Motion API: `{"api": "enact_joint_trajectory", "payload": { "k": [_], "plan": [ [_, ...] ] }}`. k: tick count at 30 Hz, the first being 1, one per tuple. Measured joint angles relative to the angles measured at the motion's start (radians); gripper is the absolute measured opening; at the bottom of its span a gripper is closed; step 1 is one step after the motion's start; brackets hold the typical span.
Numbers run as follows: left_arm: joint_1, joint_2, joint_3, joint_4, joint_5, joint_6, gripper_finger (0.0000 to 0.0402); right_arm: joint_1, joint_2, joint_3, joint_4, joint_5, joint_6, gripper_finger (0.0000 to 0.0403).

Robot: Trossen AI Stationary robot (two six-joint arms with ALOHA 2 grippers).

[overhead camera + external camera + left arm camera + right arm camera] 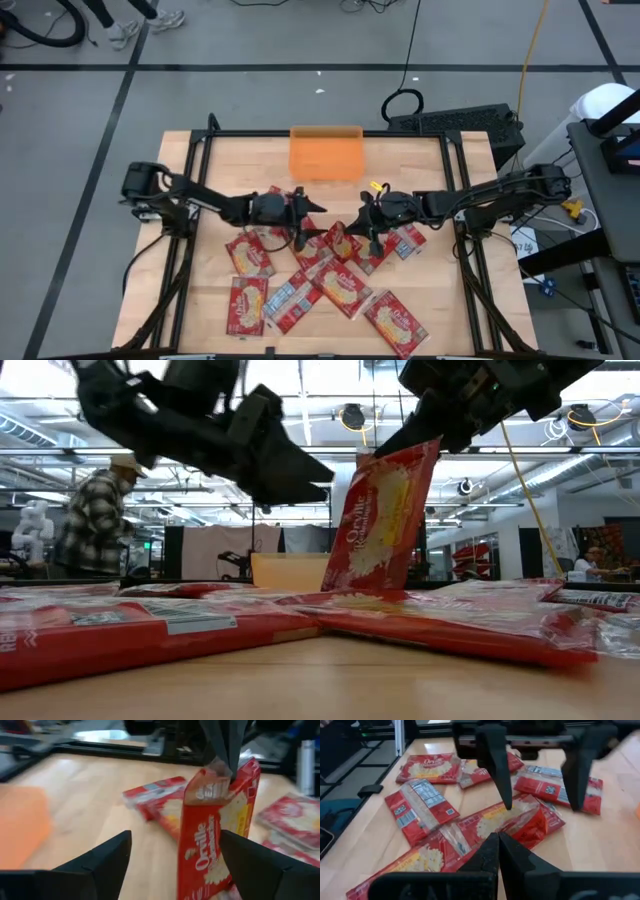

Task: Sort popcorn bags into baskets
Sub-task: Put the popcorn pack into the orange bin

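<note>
Several red popcorn bags (300, 290) lie flat and overlapping on the near half of the table. One popcorn bag (385, 510) hangs upright from my right gripper (428, 432), which is shut on it above the pile, mid-table. My left gripper (310, 210) is open just left of that bag. In the left wrist view its fingers (120, 855) stand in front and to the left of the hanging bag (210, 835) without touching it. The orange basket (325, 152) sits at the far edge, and I see no bag in it. My right gripper pinches the hanging bag between its two fingers at its top edge (422, 450), near one upper corner, coming from above and slanting in from the table's right. The bag hangs below the fingers, upright and slightly tilted. I cannot tell whether its lower end (350, 582) touches the pile.
Bare wood lies between the pile and the basket (290, 570). A black frame (330, 133) runs round the table. Beyond the far edge stand a large black box and cables. A person in a checked shirt (95, 520) stands in the room behind.
</note>
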Motion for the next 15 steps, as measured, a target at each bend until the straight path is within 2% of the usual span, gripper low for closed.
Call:
{"api": "enact_joint_trajectory", "payload": {
  "k": [6, 9, 12, 15],
  "plan": [
    [0.052, 0.120, 0.052, 0.001, 0.159, 0.004, 0.0256, 0.010, 0.000, 0.000, 0.024, 0.002, -0.017, 0.0000],
    [0.057, 0.177, 0.063, 0.083, 0.251, 0.036, 0.0232, 0.010, 0.000, 0.000, 0.024, 0.002, -0.018, 0.0000],
    [0.053, 0.219, 0.071, 0.184, 0.290, 0.069, 0.0185, 0.010, 0.000, 0.000, 0.024, 0.004, -0.018, 0.0000],
    [0.052, 0.227, 0.071, 0.202, 0.294, 0.090, 0.0113, 0.011, -0.003, 0.000, 0.018, 0.064, 0.014, 0.0000]
  ]
}}
